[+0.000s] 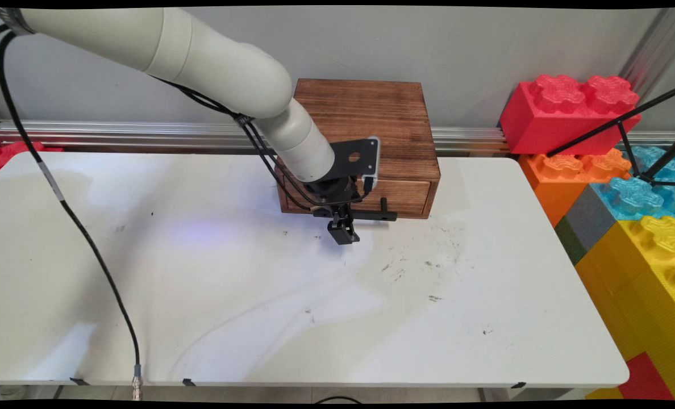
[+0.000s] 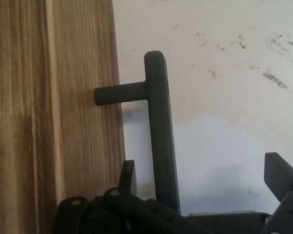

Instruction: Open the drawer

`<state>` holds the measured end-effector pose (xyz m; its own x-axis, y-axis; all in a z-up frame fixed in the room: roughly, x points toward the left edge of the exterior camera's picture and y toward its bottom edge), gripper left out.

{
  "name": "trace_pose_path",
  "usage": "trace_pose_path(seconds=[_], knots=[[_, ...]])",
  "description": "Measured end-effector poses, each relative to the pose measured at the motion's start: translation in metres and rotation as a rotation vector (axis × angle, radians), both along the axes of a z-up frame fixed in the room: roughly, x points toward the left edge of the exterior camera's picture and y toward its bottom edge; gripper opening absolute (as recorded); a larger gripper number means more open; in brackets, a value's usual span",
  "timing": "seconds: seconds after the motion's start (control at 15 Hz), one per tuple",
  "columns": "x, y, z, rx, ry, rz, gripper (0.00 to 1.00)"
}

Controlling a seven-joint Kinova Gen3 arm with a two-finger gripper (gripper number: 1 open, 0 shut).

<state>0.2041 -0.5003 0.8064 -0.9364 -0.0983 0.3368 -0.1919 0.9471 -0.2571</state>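
1. Your gripper [image 2: 200, 187] stands spread wide at the bottom of the hand view, holding nothing.
2. The black handle bar [image 2: 161, 141] runs between its fingers; whether either touches it, you cannot tell.
3. The wooden drawer box [image 1: 366, 130] sits at the frame's upper centre on the white table [image 1: 258, 295].

A dark wooden drawer box [image 1: 371, 136] stands at the table's twelve o'clock edge, drawer shut, its black bar handle [image 1: 380, 216] [image 2: 158, 131] facing six o'clock.

Drawer handle [image 2: 158, 131] between jaws; table [image 1: 258, 295] beyond open.
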Motion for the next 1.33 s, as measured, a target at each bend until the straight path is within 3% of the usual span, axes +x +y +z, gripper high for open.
trace_pose_path(seconds=[1.33], knots=[[-0.002, -0.010, -0.034, 0.024, 0.025, 0.028, 1.00]])
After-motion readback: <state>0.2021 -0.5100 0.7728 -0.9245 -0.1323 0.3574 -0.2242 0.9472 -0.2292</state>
